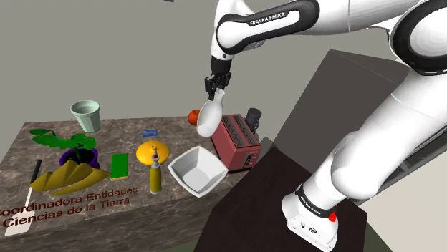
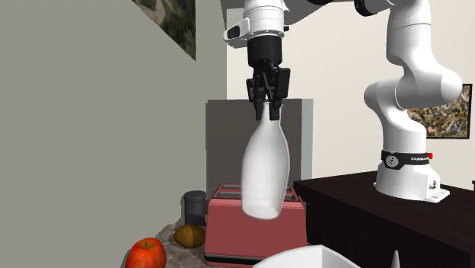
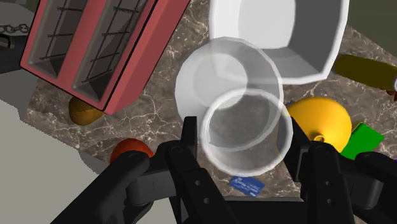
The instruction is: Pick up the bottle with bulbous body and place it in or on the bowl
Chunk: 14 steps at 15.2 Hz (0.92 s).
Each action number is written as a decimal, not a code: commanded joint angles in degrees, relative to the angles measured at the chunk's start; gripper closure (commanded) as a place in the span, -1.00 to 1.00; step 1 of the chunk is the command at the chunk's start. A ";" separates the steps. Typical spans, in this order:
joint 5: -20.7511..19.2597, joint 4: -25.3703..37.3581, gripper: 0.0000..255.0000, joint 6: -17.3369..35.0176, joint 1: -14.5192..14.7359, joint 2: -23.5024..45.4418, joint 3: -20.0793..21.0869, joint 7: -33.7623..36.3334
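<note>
Shoulder view, white bottle (image 1: 210, 117) clasped in jaws, aloft, white bowl (image 1: 204, 175) lower, nearby

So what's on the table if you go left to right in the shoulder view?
First the pale green cup, then the green block, the mustard-yellow bottle, the white bowl, and the red toaster.

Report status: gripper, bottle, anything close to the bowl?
Gripper shut on white bottle at the neck. Bottle aloft, hanging tilted over the counter, not yet in white bowl. Red toaster stands close beside bowl.
</note>
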 commanded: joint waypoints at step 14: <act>2.20 -8.52 1.00 -2.41 5.48 -10.86 6.14 10.48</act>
